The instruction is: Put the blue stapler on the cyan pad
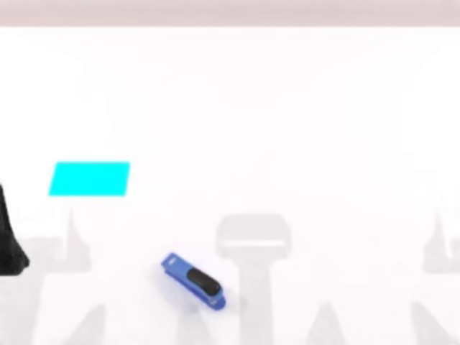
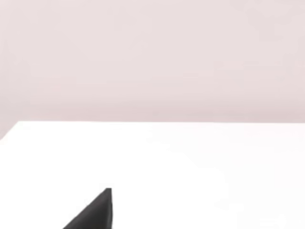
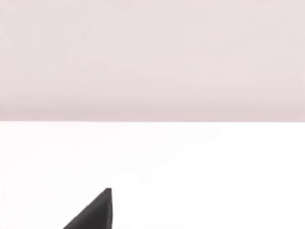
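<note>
1. blue stapler [image 1: 192, 281] lies flat on the white table [image 1: 287, 144], near the front edge, a bit left of centre in the top view; long axis runs diagonally, black top piece facing up, rounded end toward lower right
2. cyan pad [image 1: 90, 178] sits flat on the table's left side, farther back than the stapler; the two are well apart, nothing on the pad
3. left arm [image 1: 8, 237]: only a dark piece shows at the top view's far left edge, just beside the pad's near-left corner but not touching it; no part of it is near the stapler
4. left gripper: left wrist view shows just one dark finger tip [image 2: 97, 212] over bare table, jaw gap cannot be told
5. right arm: not visible in the top view; right wrist view shows one dark finger tip [image 3: 97, 212] over bare table, jaw gap cannot be told either
6. neither wrist view shows the stapler or the pad
</note>
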You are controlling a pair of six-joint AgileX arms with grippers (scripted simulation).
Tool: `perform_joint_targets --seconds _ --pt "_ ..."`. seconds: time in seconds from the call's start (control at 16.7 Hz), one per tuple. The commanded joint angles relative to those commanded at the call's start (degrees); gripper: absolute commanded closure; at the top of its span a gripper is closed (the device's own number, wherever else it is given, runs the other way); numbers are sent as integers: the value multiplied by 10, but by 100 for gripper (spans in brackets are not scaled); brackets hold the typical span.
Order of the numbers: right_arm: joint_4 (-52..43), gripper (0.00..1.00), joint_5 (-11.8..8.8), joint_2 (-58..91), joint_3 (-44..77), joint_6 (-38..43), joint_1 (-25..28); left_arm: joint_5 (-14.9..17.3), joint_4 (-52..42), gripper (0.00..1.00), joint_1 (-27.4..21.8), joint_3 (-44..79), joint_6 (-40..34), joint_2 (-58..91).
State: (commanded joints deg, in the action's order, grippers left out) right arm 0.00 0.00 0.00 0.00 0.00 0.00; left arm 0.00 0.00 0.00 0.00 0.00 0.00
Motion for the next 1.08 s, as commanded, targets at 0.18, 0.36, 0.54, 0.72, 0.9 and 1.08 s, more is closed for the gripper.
perform_joint_targets --seconds 0.18,0.36,0.54,0.72,0.9,1.08 --pt "0 0 0 0 0 0 0 0 -5 0 -4 6 -6 6" --pt "0 0 0 0 0 0 0 2 -47 0 -33 59 -60 60" --pt "0 0 0 0 0 0 0 1 -122 0 -82 152 -166 169" --pt "0 0 0 0 0 0 0 0 -219 0 -142 267 -309 327" --pt "0 0 0 0 0 0 0 0 -328 0 -209 388 -466 507" --pt "0 0 0 0 0 0 0 1 -434 0 -275 506 -613 676"
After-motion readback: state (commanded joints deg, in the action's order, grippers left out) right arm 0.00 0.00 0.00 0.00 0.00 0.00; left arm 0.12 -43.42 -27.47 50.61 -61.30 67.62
